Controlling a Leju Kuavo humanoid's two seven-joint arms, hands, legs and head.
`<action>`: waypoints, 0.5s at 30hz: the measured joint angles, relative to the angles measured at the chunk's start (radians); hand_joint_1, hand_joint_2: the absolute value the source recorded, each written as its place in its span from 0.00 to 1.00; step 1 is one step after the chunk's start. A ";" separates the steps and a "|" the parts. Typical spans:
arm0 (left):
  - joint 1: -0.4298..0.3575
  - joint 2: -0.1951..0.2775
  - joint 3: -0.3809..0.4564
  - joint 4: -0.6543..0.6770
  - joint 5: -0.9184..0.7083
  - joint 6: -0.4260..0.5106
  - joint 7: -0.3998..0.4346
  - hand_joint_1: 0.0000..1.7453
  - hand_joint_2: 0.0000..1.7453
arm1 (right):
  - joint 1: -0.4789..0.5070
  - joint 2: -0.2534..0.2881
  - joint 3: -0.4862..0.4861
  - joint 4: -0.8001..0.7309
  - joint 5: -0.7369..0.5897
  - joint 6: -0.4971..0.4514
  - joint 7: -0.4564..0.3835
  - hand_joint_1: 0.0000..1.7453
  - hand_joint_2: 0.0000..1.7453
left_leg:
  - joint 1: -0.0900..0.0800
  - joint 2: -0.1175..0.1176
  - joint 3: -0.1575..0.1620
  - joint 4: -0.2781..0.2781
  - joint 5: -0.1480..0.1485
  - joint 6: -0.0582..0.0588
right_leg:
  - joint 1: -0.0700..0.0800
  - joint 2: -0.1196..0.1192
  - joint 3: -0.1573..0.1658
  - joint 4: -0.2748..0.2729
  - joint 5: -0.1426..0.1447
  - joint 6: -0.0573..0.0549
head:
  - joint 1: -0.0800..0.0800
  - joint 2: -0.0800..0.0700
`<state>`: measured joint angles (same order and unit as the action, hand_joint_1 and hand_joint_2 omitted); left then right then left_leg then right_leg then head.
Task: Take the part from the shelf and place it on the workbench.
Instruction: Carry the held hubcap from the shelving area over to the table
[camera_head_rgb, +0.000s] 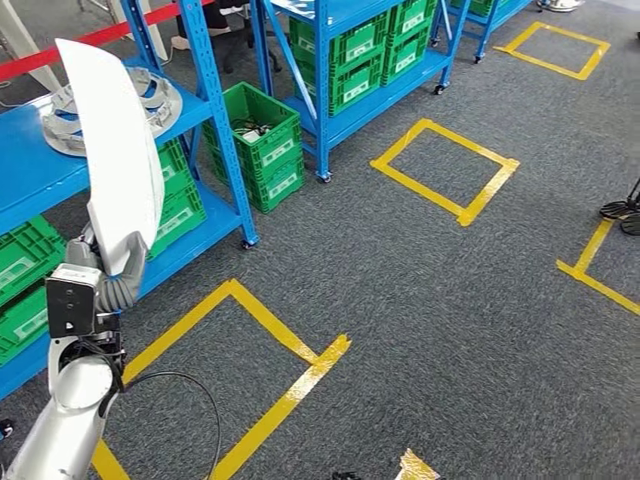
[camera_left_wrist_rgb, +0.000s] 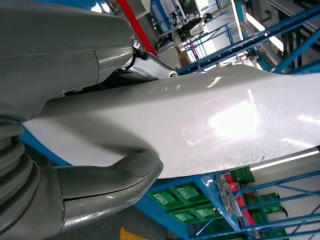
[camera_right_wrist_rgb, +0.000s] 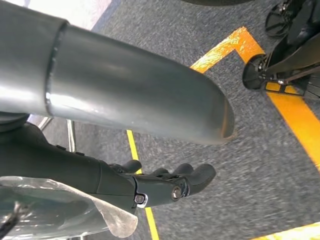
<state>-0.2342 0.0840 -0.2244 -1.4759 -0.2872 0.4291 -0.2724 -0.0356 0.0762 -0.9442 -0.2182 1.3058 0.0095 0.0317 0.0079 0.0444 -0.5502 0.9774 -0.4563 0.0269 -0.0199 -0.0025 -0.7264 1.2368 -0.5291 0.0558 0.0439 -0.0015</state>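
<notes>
The left hand (camera_head_rgb: 113, 275) grips the lower end of the white curved part (camera_head_rgb: 113, 150), thumb (camera_left_wrist_rgb: 109, 187) pressed to one face and the fingers on the other, the panel standing upright above the wrist in front of the blue shelf (camera_head_rgb: 30, 170). The right hand (camera_right_wrist_rgb: 166, 182) hangs over the floor, fingers loosely apart and holding nothing. Green crates (camera_head_rgb: 268, 150) sit on the lower shelf levels; the open one holds dark, unclear items. A round grey ring part (camera_head_rgb: 162, 100) lies on the upper shelf board. The grey carpet (camera_head_rgb: 423, 300) carries yellow tape squares (camera_head_rgb: 445, 165). The left wrist view shows the panel's glossy face and overhead lights; the right wrist view shows a pair of dark robot feet (camera_right_wrist_rgb: 279, 65) beside yellow tape.
</notes>
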 joint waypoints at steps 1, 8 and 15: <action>0.001 0.000 0.000 -0.001 0.000 0.000 0.000 1.00 1.00 | 0.000 0.000 0.000 0.000 0.000 0.000 0.000 0.00 0.00 | 0.001 0.008 0.000 0.004 -0.003 -0.005 | -0.002 -0.014 0.043 -0.075 0.031 0.002 | 0.000 0.000; 0.000 0.000 0.008 -0.012 -0.001 0.000 0.000 1.00 1.00 | -0.001 0.005 0.000 0.001 0.000 0.001 0.000 0.00 0.00 | -0.002 0.030 -0.003 0.039 -0.034 -0.042 | 0.002 -0.019 0.125 -0.215 0.065 -0.047 | -0.005 0.000; 0.013 0.004 0.016 -0.014 0.002 0.000 0.000 1.00 1.00 | -0.001 0.005 0.000 0.001 0.001 0.003 -0.008 0.00 0.00 | -0.002 -0.039 -0.120 0.295 -0.130 -0.034 | 0.013 0.052 0.123 -0.216 0.072 -0.064 | -0.010 0.000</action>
<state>-0.2209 0.0875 -0.2083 -1.4899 -0.2849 0.4291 -0.2724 -0.0362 0.0809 -0.9442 -0.2174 1.3067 0.0126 0.0236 0.0062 0.0054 -0.6705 1.2726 -0.5866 -0.0071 -0.0066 0.0499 -0.6038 1.0209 -0.4571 -0.0084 0.0338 -0.0015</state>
